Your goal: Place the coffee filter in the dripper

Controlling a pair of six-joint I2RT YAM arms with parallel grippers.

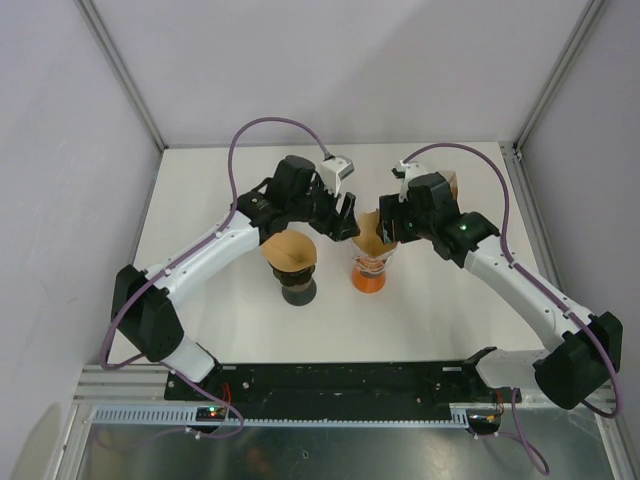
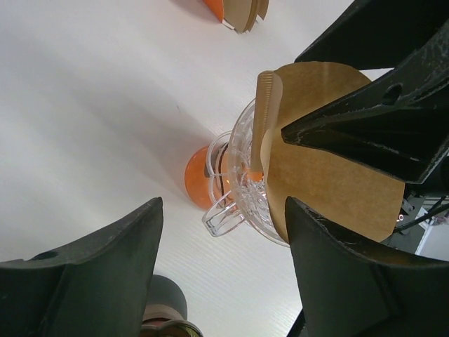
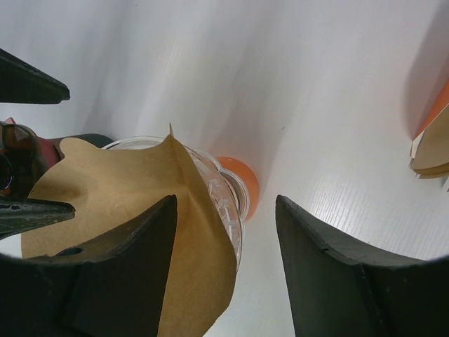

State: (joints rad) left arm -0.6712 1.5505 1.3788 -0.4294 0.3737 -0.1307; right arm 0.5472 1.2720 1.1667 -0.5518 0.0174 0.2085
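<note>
L gripper (image 2: pixel 224 205) & R gripper (image 3: pixel 226 202) both spread, straddling dripper (image 2: pixel 238 196) at table (image 1: pixel 200 330) centre; filter (image 2: pixel 330 182) half-seated, tilted. Seating step; next prob. needs nudging paper down flush w/o tipping.

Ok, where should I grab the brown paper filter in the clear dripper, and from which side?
Pinch the brown paper filter by its free upper edge, where it stands above the rim of the clear dripper. Come from above, one finger inside the cone and one outside: the paper is thin there, while lower down it lies against the ribbed wall. The folded seam probably tears least.
</note>
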